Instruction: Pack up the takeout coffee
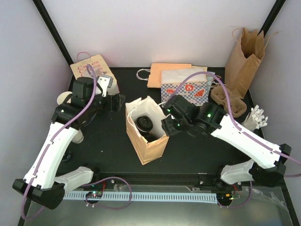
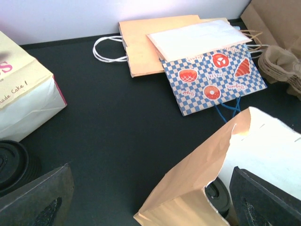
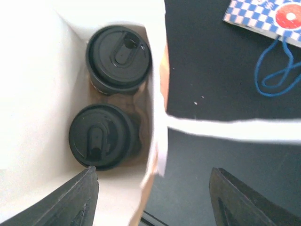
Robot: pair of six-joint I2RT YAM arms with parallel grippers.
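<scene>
Paper bag (image 3: pixel 37 70): holds takeout coffee (image 3: pixel 118 54), plus second cup (image 3: pixel 101 136). My right pincer (image 3: pixel 153 181) apart, straddling its wall. Left pincer (image 2: pixel 150 197) apart, empty.

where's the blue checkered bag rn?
Top view: the blue checkered bag lies flat at the far side, right of centre, partly under a white bag, between the tan bag and the cardboard cup carrier.

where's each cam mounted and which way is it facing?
Top external: above and behind the bases, looking down on the table; left arm and right arm show.
Left wrist: low, facing across toward the back wall and checkered bag; left fingers at the bottom corners.
Right wrist: straight down into the open bag at two lidded cups; right fingers at the bottom.
Shared: all three see the open bag.
</scene>
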